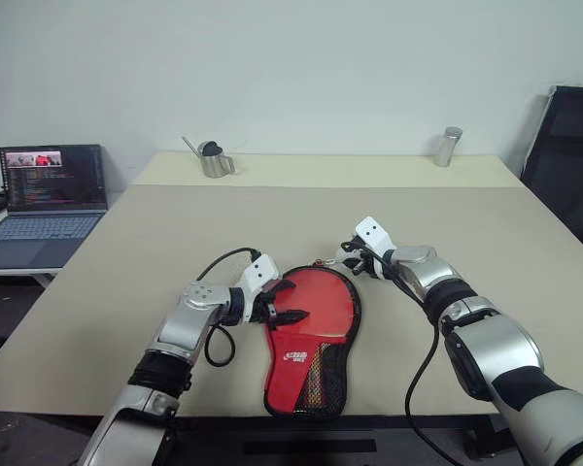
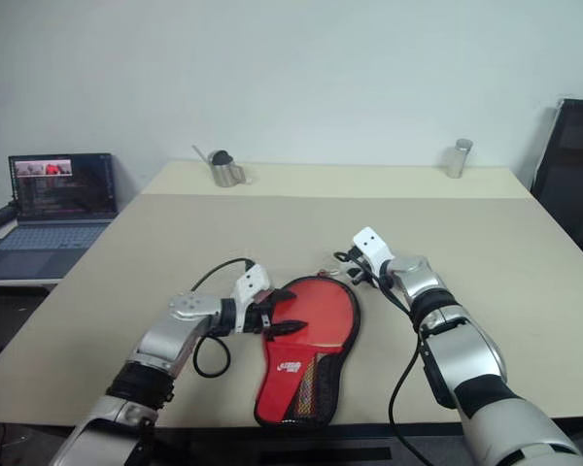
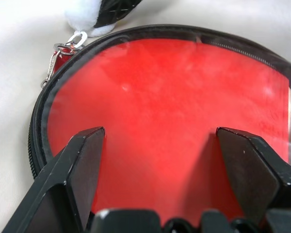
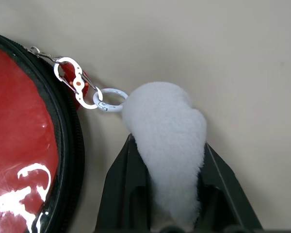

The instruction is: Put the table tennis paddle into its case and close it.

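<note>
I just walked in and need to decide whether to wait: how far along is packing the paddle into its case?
Done: no paddle lies loose on the table; through the case's clear window a red face shows, so it seems inside. In hand: the right gripper pinches the white fluffy pull clipped to the zip, while the left gripper straddles the case, open. Left: zipping it; how far the zip is closed I cannot tell.

The beige worktop (image 1: 175,233) carries the red case (image 1: 311,335) near its front edge, a metal pitcher (image 1: 214,160) far left, and a metal cylinder (image 1: 448,147) far right.
</note>
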You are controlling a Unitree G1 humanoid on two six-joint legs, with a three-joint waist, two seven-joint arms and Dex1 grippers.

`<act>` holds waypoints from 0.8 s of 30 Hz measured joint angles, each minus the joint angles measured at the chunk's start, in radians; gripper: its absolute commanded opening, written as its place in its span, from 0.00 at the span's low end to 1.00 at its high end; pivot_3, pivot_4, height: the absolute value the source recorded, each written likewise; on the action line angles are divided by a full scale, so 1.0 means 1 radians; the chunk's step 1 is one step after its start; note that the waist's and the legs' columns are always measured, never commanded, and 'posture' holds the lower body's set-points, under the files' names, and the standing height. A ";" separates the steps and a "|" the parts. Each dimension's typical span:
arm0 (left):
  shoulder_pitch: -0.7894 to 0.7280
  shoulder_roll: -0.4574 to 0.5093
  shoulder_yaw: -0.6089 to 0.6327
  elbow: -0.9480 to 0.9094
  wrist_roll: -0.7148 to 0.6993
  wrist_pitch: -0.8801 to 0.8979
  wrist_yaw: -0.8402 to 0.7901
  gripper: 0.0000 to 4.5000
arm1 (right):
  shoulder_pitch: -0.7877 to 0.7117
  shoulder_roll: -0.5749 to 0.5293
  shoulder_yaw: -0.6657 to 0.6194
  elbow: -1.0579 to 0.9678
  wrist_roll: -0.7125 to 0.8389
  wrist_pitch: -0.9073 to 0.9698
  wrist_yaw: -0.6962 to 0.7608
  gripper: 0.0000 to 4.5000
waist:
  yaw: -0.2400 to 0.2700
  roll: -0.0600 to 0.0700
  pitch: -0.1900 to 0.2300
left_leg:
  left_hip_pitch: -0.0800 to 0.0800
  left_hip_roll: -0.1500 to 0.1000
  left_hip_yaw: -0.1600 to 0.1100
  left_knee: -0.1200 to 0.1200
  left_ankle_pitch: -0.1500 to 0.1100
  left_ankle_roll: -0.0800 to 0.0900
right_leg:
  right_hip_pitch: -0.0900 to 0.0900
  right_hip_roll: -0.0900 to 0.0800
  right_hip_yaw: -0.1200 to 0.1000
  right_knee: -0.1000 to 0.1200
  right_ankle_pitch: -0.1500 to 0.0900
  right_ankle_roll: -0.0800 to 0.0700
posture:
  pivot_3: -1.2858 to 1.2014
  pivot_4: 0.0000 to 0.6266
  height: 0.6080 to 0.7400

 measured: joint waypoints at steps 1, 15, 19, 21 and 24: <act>-0.009 -0.017 0.003 0.015 -0.009 0.000 0.001 0.90 | 0.000 0.001 0.000 0.000 0.000 0.002 0.001 0.12 | 0.001 0.000 0.000 | 0.000 0.000 0.000 0.000 0.000 0.000 | 0.000 0.000 0.000 0.000 0.000 0.000 | 0.52 0.24 1.00; -0.103 -0.097 -0.067 0.202 0.053 -0.183 -0.006 0.90 | 0.003 -0.001 -0.017 -0.009 -0.006 0.026 0.017 0.12 | -0.001 0.002 -0.002 | 0.001 0.000 0.001 0.000 0.000 0.000 | 0.001 0.000 0.001 0.000 0.000 0.000 | 0.52 0.24 1.00; -0.120 -0.100 -0.081 0.259 0.072 -0.251 -0.010 0.90 | 0.014 -0.005 -0.023 -0.022 -0.007 0.046 0.013 0.12 | -0.001 0.006 -0.005 | 0.003 0.000 0.001 0.000 0.000 0.000 | 0.003 0.000 0.001 0.001 0.000 0.000 | 0.52 0.24 1.00; -0.125 -0.106 -0.081 0.280 0.073 -0.267 -0.008 0.90 | 0.019 -0.009 -0.027 -0.029 -0.007 0.056 0.012 0.12 | -0.001 0.008 -0.007 | 0.004 0.000 0.001 0.000 0.000 0.000 | 0.003 0.000 0.001 0.002 0.000 0.000 | 0.52 0.24 1.00; -0.135 -0.118 -0.081 0.309 0.074 -0.281 -0.008 0.90 | 0.042 -0.029 -0.031 -0.071 -0.006 0.086 0.020 0.12 | 0.003 0.009 -0.008 | 0.004 0.000 0.001 0.001 0.000 0.000 | 0.003 0.000 0.001 0.004 0.000 0.000 | 0.52 0.24 1.00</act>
